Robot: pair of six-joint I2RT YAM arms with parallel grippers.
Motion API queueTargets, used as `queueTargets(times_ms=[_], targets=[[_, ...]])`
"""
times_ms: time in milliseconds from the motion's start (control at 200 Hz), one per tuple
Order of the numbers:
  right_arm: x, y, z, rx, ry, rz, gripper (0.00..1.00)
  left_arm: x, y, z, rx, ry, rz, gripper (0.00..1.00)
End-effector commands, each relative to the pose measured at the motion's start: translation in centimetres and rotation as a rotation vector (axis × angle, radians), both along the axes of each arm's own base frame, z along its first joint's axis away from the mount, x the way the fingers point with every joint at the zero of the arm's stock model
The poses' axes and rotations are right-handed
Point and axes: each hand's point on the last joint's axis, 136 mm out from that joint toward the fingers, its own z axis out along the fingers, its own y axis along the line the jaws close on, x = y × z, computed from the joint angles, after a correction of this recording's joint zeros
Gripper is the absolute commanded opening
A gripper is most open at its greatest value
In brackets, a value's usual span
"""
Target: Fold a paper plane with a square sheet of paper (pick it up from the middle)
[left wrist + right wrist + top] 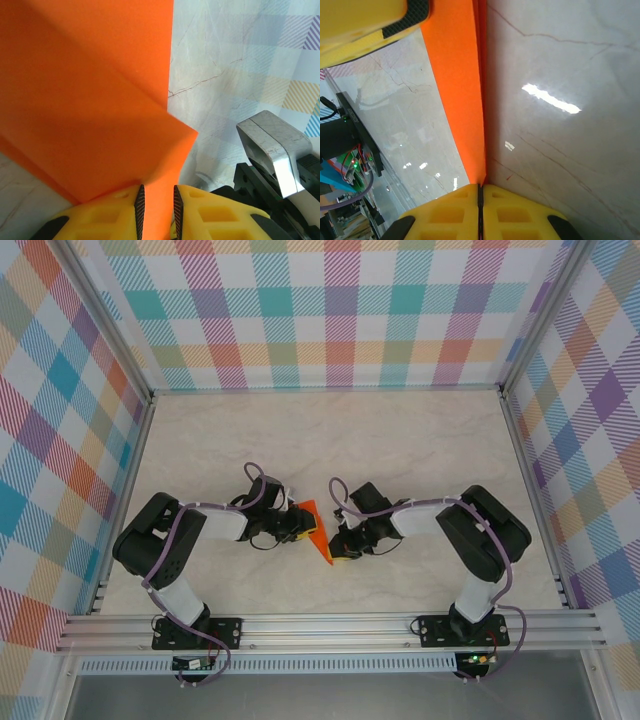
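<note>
Tabletop [400,440], top external view: pale marble-patterned surface, walled at the back and both sides by pastel plaid panels [330,310]; aluminium rail [330,625] along the near edge, carrying both arm bases. Folded orange paper [315,530]: narrow pointed shape at the table's near middle, tip toward the rail, between the two arms. Left gripper [290,525] meets it from the left, right gripper [343,545] from the right.

Left wrist view: same marble surface [225,65], plaid wall reflected or seen at the upper right. Orange paper [90,100] in layered flaps with diagonal creases. Left gripper [156,205]: yellow jaws part open at the paper's lower edge, the sheet showing through the gap between the ribbed pads. Grey block [275,150] of the other arm near, at right.

Right wrist view: glossy marble [560,150] with a lamp glare. Paper [457,85] seen as a long orange strip. Right gripper [480,192]: jaws clenched tight, the paper's folded edge running into their seam. Left gripper's yellow finger [365,25] on the strip's far end.
</note>
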Motion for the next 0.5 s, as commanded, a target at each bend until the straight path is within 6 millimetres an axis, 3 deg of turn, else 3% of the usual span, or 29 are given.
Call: queueTargets(times_ms=[0,500], targets=[[-0.9,-0.1,-0.8,-0.024,0.015,0.039,0.08,-0.9,0.2,-1.0,0.034,0.007,-0.018,0.24],[-1.3,-0.2,1.5,-0.01,-0.012,0.046,0.13,-1.0,0.3,-1.1,0.038,0.008,-0.017,0.24]])
